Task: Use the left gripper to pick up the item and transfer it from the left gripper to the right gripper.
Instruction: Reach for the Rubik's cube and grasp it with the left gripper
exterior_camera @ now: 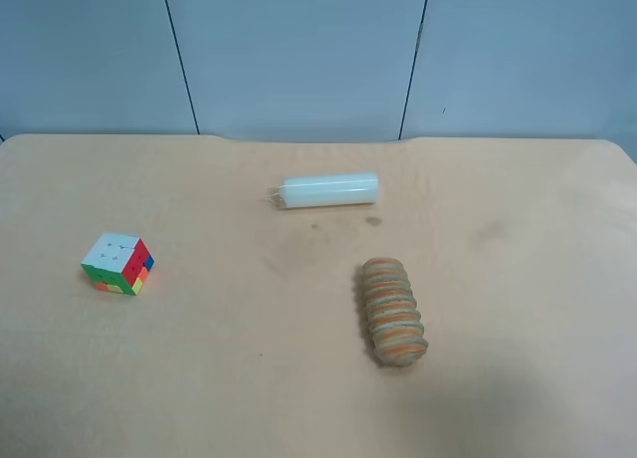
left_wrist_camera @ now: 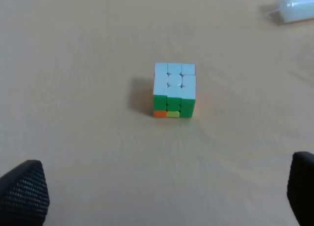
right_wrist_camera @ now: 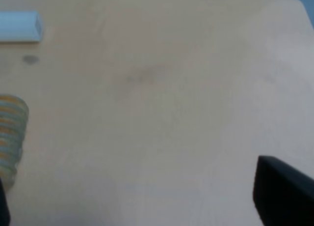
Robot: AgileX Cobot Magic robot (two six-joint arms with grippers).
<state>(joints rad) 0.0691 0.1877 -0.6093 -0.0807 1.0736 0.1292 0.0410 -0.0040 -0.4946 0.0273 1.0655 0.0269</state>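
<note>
Hovers left gripper (left_wrist_camera: 162, 186), jaws spread wide and empty, near the puzzle cube (left_wrist_camera: 174, 91) at left of the table (exterior_camera: 299, 398); holds right gripper (right_wrist_camera: 142, 196) likewise released.

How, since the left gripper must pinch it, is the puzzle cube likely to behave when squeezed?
The puzzle cube sits flat on the table, so it probably slides rather than rolls if nudged. Its parallel sides should suit a pinch, though smooth faces may slip. Its separate tiles suggest layers could twist under an off-centre squeeze.
</note>
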